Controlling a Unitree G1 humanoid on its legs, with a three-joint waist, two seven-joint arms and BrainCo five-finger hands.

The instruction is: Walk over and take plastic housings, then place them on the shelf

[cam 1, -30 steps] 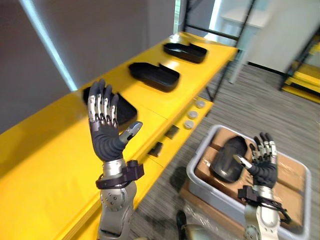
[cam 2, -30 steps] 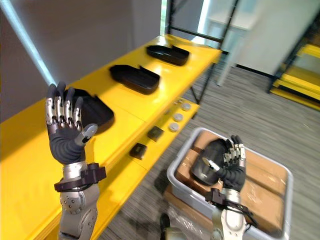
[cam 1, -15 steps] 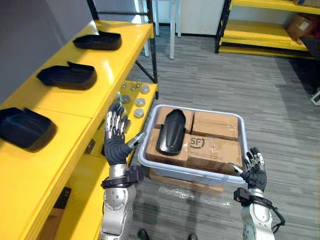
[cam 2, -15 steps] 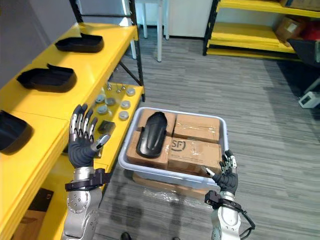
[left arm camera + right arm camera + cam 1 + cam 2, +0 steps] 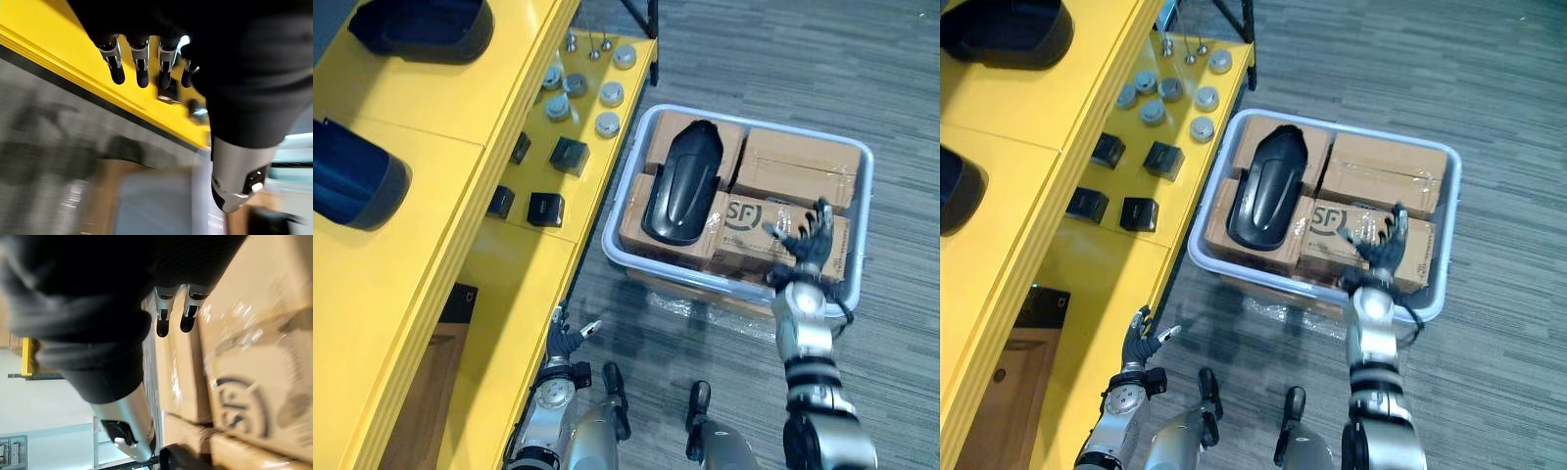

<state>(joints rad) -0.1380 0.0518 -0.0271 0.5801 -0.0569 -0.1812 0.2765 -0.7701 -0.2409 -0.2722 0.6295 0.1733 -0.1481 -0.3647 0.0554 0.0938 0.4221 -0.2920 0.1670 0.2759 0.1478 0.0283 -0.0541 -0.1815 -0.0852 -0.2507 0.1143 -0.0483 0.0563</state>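
Grey bin [image 5: 867, 211] on the carpet floor [image 5: 783, 49], packed with taped cardboard boxes [image 5: 798, 166]; one black plastic housing [image 5: 683, 186] lies lengthwise on the boxes on the bin's left side, nearest the shelf; bin's near rim sits between the robot and the boxes.

Yellow shelf [image 5: 401, 294] runs along the robot's left; two more housings on its top tier, far one [image 5: 423, 24] and nearer one [image 5: 354, 181], well apart from each other; lower ledge [image 5: 524, 284] carries a cluster of silver discs [image 5: 607, 95] at the far end and several small black blocks [image 5: 570, 155] nearer in; ledge's far corner comes just beside the bin's left wall.

Right hand [image 5: 810, 243] is over the near-right box in the bin, fingers spread and straight, released, holding nothing; its wrist view shows dark fingertips [image 5: 162, 327] above taped cardboard; can't tell if they touch the box; housing is to the hand's left across the box tops, apart from it.

Left hand [image 5: 564, 339] hangs low by the edge of the shelf's lower ledge, fingers straight and relaxed, empty; its wrist view shows the fingertips [image 5: 142, 76] against the yellow shelf edge, not touching it.
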